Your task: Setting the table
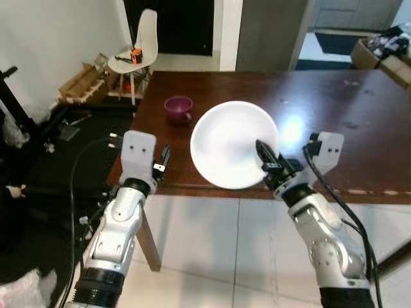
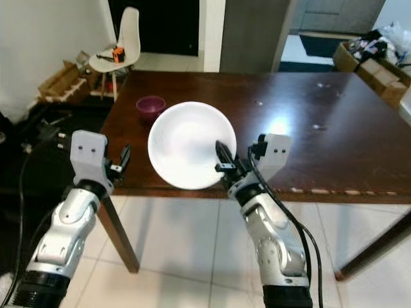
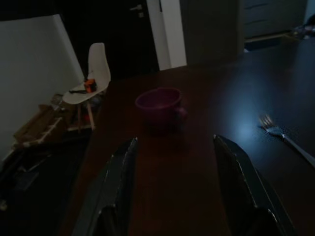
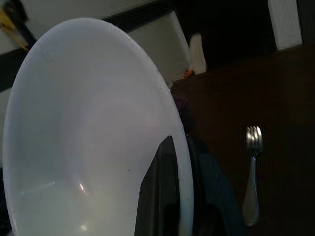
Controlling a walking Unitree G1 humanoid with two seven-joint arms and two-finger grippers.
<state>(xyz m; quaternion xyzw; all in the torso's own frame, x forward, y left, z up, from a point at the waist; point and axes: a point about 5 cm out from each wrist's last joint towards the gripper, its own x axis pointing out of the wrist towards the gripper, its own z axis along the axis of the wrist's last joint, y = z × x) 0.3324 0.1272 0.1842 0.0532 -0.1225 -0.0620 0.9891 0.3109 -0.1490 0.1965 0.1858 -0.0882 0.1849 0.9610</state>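
Note:
My right gripper (image 1: 268,160) is shut on the rim of a white plate (image 1: 231,142), one finger on its face and one behind it. The plate is held tilted over the near edge of the dark wooden table (image 1: 334,115). In the right wrist view, a silver fork (image 4: 252,172) lies on the table beyond the plate (image 4: 88,137). A purple cup (image 1: 178,108) stands on the table's left part, beyond the plate. My left gripper (image 1: 164,157) is open at the table's near left corner, pointing toward the cup (image 3: 160,104), with nothing between its fingers.
A white chair (image 1: 138,45) carrying an orange item stands past the table's far left corner. Cardboard boxes (image 1: 80,83) and cables lie on the dark floor to the left. More boxes (image 1: 385,54) sit at the far right. Pale tiles run under the table's near edge.

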